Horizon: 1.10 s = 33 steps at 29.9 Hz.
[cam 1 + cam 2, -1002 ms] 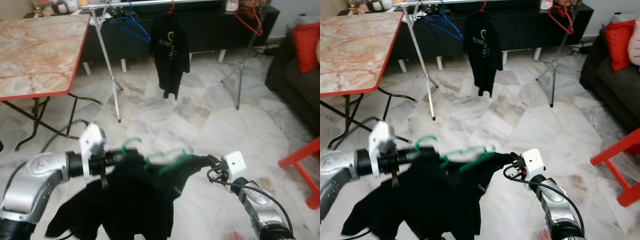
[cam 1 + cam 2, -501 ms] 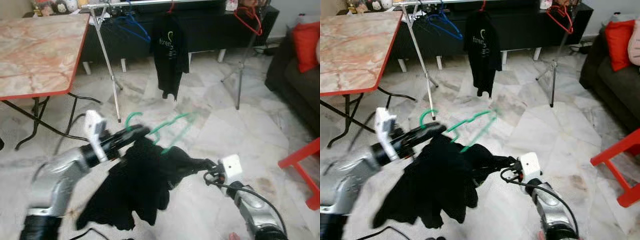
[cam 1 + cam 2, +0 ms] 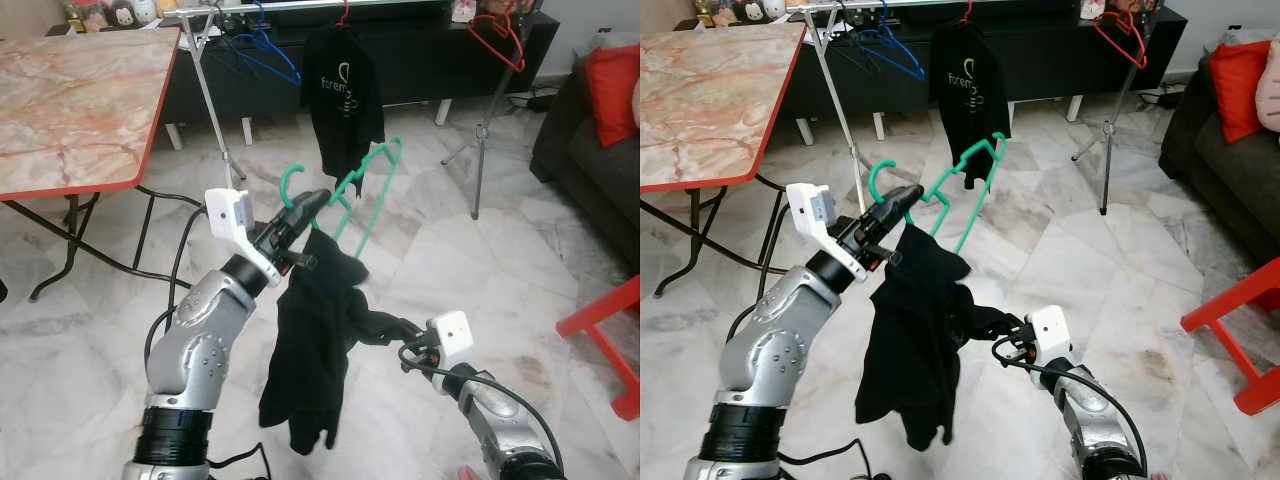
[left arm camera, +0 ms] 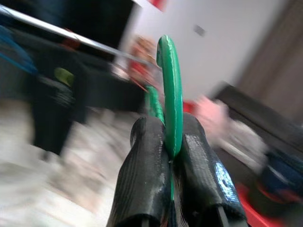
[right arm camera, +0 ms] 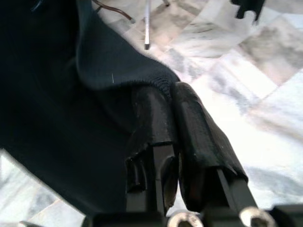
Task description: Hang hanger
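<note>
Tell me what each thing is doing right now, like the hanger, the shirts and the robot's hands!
green hanger: lifted, tilted, hook pinched by left gripper.
black garment: draped from the hanger, hanging bunched, not spread.
left gripper: shut on the hanger.
right gripper: shut on the garment's edge, low.
black T-shirt: hanging on the rail.
blue hanger: bare, on the rail.
red hanger: bare, hanging.

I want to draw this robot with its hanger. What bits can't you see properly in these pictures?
- green hanger: its lower part is hidden under the black garment in the eye views.
- left gripper: the left wrist view's background is blurred, so the room behind cannot be read.
- right gripper: the garment's fold covers what lies between its tips in the right wrist view.
- clothes rail: cut off by the top edge.
- lettering on the hung black shirt: too small.
</note>
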Available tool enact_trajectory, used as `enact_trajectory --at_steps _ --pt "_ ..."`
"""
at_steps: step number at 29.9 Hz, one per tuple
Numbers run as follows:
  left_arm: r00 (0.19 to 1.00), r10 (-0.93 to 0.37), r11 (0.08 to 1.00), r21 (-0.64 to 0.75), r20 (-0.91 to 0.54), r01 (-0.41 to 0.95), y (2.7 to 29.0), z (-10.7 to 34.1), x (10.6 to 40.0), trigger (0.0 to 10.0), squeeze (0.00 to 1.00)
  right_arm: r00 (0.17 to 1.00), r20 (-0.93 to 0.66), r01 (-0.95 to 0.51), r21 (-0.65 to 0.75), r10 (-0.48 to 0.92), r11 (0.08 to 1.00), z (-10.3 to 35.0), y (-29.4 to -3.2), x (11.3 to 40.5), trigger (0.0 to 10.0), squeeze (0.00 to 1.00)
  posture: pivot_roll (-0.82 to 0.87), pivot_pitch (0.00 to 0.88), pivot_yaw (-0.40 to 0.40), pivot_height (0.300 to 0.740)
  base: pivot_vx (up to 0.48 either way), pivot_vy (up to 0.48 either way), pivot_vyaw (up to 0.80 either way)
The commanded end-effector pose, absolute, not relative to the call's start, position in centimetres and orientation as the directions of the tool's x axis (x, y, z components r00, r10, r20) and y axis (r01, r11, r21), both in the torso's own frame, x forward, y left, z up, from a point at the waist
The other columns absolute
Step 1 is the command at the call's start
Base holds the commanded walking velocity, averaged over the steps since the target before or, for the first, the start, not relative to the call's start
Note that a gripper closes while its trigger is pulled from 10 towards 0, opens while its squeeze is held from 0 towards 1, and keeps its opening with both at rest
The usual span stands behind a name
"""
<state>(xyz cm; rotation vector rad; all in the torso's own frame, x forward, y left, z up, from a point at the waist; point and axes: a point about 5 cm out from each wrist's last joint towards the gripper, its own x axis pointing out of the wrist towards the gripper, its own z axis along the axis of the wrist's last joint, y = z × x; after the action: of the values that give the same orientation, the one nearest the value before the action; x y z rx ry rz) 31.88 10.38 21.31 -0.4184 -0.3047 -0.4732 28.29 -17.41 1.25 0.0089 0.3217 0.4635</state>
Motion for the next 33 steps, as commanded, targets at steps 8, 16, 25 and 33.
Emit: enact_trajectory --at_steps 8,16,25,33 --pt "0.827 -0.199 0.835 -0.351 0.526 0.423 10.0 24.7 32.3 10.0 0.0 0.804 -0.306 -0.497 0.127 0.51 0.859 0.8 -16.4 27.7 0.0 0.0 -0.04 0.084 0.006 0.74 0.0 0.0 0.0" --pt "0.707 -0.452 0.846 0.01 0.543 0.533 5.2 24.4 30.7 10.0 0.0 0.764 -0.295 -0.552 0.161 0.573 0.818 0.8 -16.0 27.5 0.0 0.0 -0.03 0.089 0.005 0.74 0.0 0.0 0.0" --pt "0.682 -0.573 0.559 -0.392 0.454 0.731 2.0 22.5 29.6 10.0 0.0 0.725 -0.264 -0.61 0.183 0.636 0.771 1.3 -15.7 27.6 0.0 0.0 -0.04 0.087 0.007 0.74 0.0 0.0 0.0" --pt "0.826 -0.332 0.338 -0.76 0.456 0.555 3.0 22.9 30.8 10.0 0.0 0.681 -0.211 -0.665 0.221 0.701 0.713 2.2 -15.5 27.9 0.0 0.0 -0.04 0.087 0.005 0.74 0.0 0.0 0.0"
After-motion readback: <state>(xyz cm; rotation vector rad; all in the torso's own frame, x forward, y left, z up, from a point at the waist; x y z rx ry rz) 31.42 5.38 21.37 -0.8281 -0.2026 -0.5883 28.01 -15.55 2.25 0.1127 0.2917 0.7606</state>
